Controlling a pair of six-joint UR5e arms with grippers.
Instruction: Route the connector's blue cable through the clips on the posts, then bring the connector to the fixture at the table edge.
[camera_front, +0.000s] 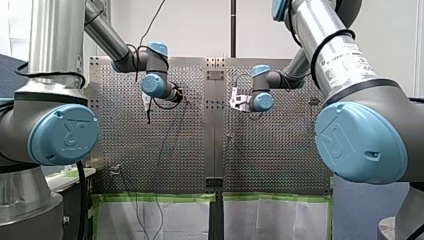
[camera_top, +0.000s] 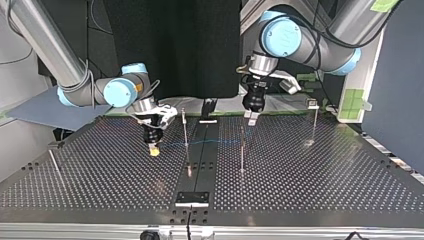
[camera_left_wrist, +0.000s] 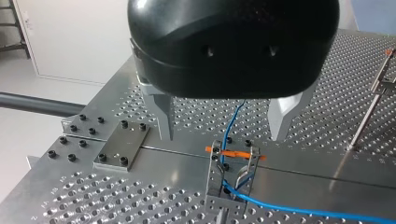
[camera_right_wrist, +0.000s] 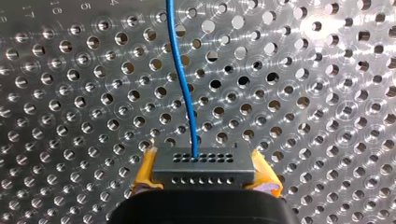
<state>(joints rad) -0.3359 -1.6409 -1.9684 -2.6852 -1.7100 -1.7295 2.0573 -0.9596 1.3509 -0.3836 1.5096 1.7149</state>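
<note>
1. Our right gripper (camera_right_wrist: 205, 176) clamps the connector (camera_right_wrist: 204, 164) between its yellow pads (camera_right_wrist: 145, 171), close over the table (camera_top: 320, 170). The blue cable (camera_right_wrist: 182, 79) runs straight ahead.
2. Our left gripper (camera_left_wrist: 223, 137) is spread wide above a clip (camera_left_wrist: 231, 172) with the cable running through it.
3. In the top view, two thin posts (camera_top: 185, 131) stand between the grippers, with open plate toward the near edge.
4. The label (camera_front: 345, 59) on our right arm (camera_front: 310, 20) is too blurry to read.

- Connector (camera_right_wrist: 203, 170): sits between my right gripper's (camera_right_wrist: 203, 160) pads, above the table (camera_right_wrist: 70, 93); the cable (camera_right_wrist: 182, 79) runs out ahead of it.
- Top view: my right gripper is left of the two middle posts (camera_top: 185, 131); my left gripper (camera_top: 252, 120) is at their right.
- Clip (camera_left_wrist: 231, 172): lies below and between my left gripper's fingers, with the cable passing through it.
</note>
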